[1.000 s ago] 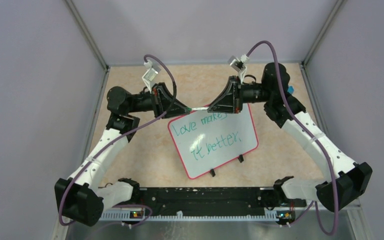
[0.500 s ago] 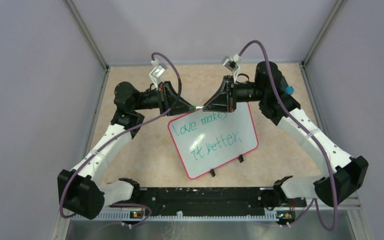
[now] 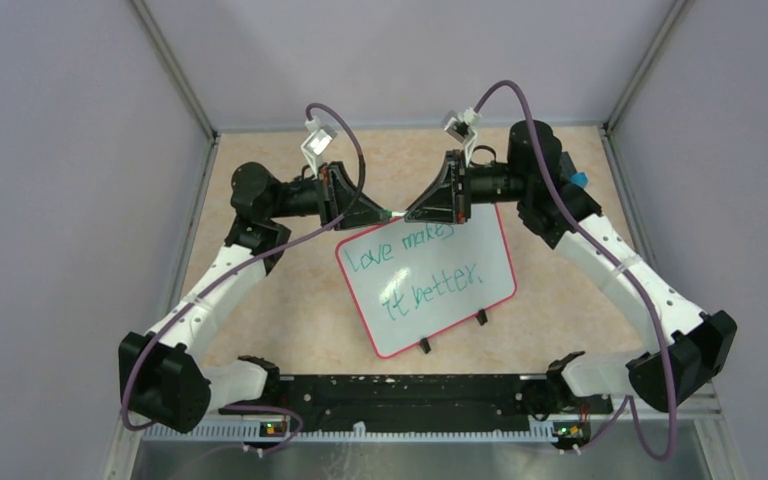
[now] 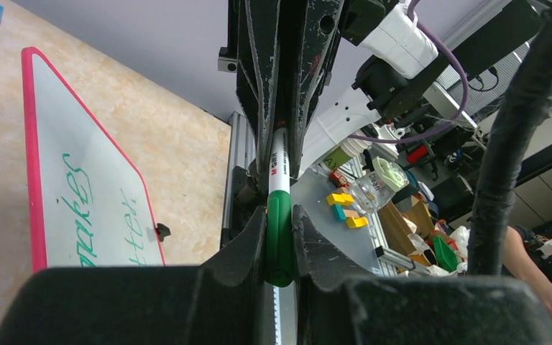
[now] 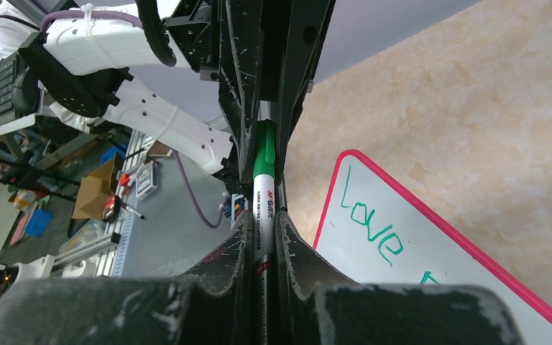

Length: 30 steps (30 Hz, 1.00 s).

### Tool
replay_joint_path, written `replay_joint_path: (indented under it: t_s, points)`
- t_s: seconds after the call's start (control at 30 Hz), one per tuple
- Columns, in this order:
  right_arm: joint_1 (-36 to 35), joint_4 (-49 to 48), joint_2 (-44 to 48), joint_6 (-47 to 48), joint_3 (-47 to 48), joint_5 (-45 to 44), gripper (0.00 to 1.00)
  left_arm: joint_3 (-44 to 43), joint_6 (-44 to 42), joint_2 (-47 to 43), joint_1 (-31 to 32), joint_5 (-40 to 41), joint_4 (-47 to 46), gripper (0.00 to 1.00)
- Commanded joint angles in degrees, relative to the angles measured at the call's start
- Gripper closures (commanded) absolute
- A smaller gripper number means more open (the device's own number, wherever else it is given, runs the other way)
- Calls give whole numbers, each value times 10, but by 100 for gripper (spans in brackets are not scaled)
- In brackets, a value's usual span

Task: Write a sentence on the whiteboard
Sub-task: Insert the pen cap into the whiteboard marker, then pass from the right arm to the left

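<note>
The whiteboard (image 3: 430,318), pink-framed, lies tilted on the tan table with green writing "Love makes it better" on it. Just above its far edge a marker (image 3: 393,214) hangs level between both grippers. My left gripper (image 3: 380,213) is shut on the marker's green cap (image 4: 280,237). My right gripper (image 3: 407,213) is shut on the white barrel (image 5: 262,208). The two grippers face each other nose to nose. In the left wrist view my left gripper (image 4: 280,215) pinches the cap, with the whiteboard (image 4: 65,208) at left. In the right wrist view my right gripper (image 5: 262,219) clamps the barrel, and the cap (image 5: 263,154) sits beyond it.
A small blue object (image 3: 580,180) lies at the table's back right, behind the right arm. Grey walls close the table on three sides. The black base rail (image 3: 400,395) runs along the near edge. Black clip feet (image 3: 481,318) stick out of the board's near edge.
The two grippers have come closer together along the marker, so less white barrel shows between them. Both arms shifted a little toward each other. The whiteboard has not moved.
</note>
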<state>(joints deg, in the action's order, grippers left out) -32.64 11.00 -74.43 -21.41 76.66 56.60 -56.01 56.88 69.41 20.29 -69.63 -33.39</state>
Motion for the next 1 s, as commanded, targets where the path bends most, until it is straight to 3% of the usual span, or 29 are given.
replay_joint_path:
  t_s: [0.0,0.07,0.23,0.33,0.47,0.6,0.8,0.97]
  points:
    - [-52,-22,-22,13,27,-10,100,-2,-6,10,31,32,-28,100]
    - [-50,-5,-15,31,29,-16,100,-18,-52,0,24,30,29,96]
    - [-4,16,25,37,9,-14,100,-100,-307,-25,-6,51,334,75]
    - [22,39,50,50,0,-16,100,-188,-431,-23,-18,57,496,57]
    - [56,63,74,54,-10,-35,100,-324,-601,1,-19,125,686,32]
    - [58,92,88,63,-19,-79,100,-434,-712,41,-17,180,812,30]
    - [58,83,96,28,-53,-72,100,-530,-828,89,31,260,894,34]
    - [57,49,95,-30,-79,-37,100,-541,-943,99,227,505,909,36]
